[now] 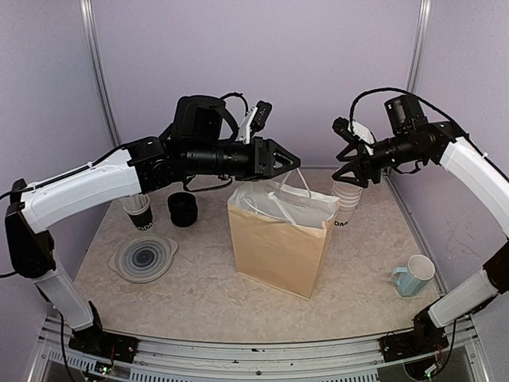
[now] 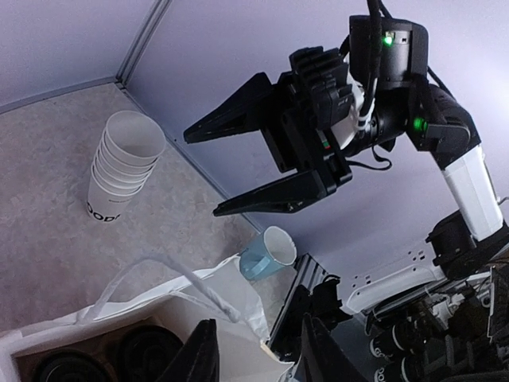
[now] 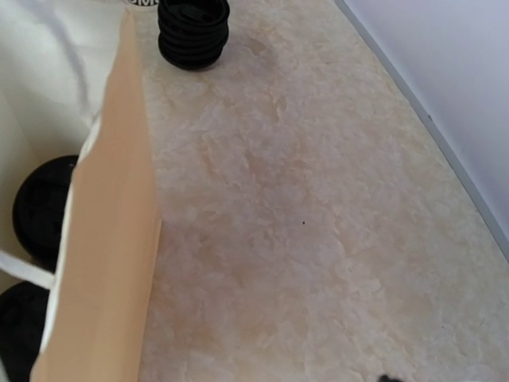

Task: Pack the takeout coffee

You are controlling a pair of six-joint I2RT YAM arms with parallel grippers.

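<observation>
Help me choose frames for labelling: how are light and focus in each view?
Top external: soft even light, faint shadows by the tan paper bag and light blue handled mug, all sharp. Left wrist: its own jaws are dark and blurred; the stack of lidless white cups is crisp. Right wrist: bag's white lining washed out, speckled beige tabletop sharp.

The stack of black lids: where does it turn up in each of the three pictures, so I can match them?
Top view: the stack of black lids sits left of centre, just left of the paper bag.
Left wrist view: not in it.
Right wrist view: at the top edge, left of centre.
Shared landmark: the paper bag, in all three views.
</observation>
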